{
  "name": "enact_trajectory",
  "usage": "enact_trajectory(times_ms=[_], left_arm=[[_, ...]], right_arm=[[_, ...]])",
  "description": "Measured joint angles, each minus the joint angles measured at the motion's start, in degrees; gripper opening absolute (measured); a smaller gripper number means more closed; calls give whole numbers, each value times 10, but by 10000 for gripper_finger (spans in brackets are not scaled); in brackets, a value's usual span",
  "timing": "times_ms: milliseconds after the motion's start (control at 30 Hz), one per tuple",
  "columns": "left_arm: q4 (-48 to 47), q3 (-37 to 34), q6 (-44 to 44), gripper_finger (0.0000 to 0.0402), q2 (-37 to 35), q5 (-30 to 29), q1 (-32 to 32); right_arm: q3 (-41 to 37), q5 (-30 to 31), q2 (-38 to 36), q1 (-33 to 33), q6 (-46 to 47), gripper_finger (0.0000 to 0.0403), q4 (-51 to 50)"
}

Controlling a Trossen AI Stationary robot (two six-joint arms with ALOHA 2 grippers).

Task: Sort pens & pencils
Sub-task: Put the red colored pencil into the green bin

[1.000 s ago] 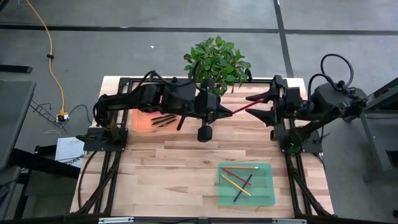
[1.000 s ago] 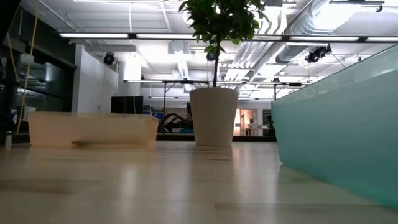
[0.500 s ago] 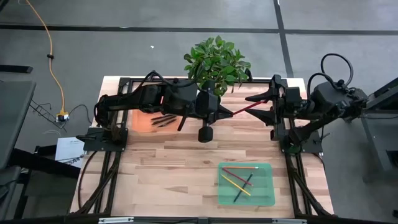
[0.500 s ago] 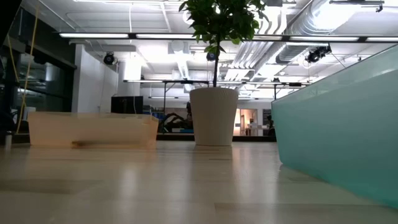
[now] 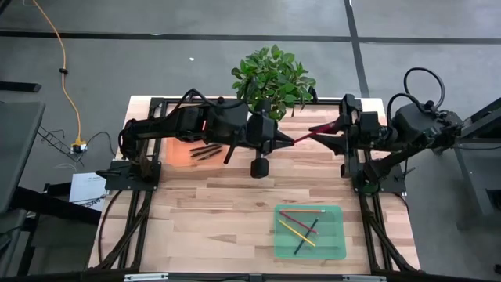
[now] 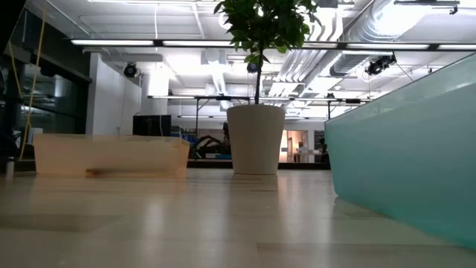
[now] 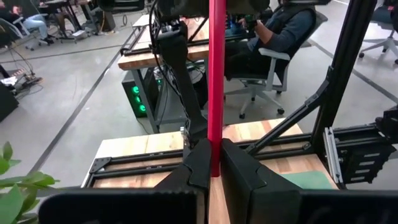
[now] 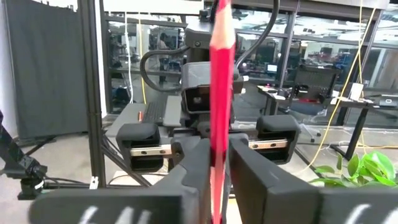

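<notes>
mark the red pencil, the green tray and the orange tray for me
red pencil (image 5: 304,138), high view: mid-shaft, in the gap between the two grippers.
green tray (image 5: 335,249), high view: bare floor near its right front corner.
orange tray (image 5: 177,157), high view: bare floor beside the dark pens.

Above the back middle of the surface (image 5: 235,204) the way is barred: a red pencil (image 5: 307,136) spans the gap between the left end effector (image 5: 283,140) and the right end effector (image 5: 329,131), the left clamped on it, the right still closing around it. A potted plant (image 5: 272,74) stands just behind them at the back edge. An orange tray (image 5: 182,153) sits under the left arm, and a green tray (image 5: 310,232) takes the front right corner. The front left and the centre strip of boards between the trays lie open. Black frame rails (image 5: 125,227) line both sides.
</notes>
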Motion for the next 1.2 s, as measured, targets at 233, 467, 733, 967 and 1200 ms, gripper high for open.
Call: enact_trajectory(times_ms=[233, 467, 733, 967, 1200], left_arm=[[1, 0, 2, 15, 0, -2, 0], [-48, 2, 3, 15, -2, -18, 0], [-88, 3, 16, 23, -4, -29, 0], [-102, -2, 18, 67, 2, -29, 0], [-118, -1, 18, 100, 4, -30, 0]], right_arm=[[0, 0, 0, 0, -8, 6, 0], [-2, 2, 3, 0, -11, 5, -8], [-3, 2, 4, -1, -10, 3, -15], [3, 1, -5, 0, -11, 3, 21], [1, 0, -5, 0, -9, 3, 9]])
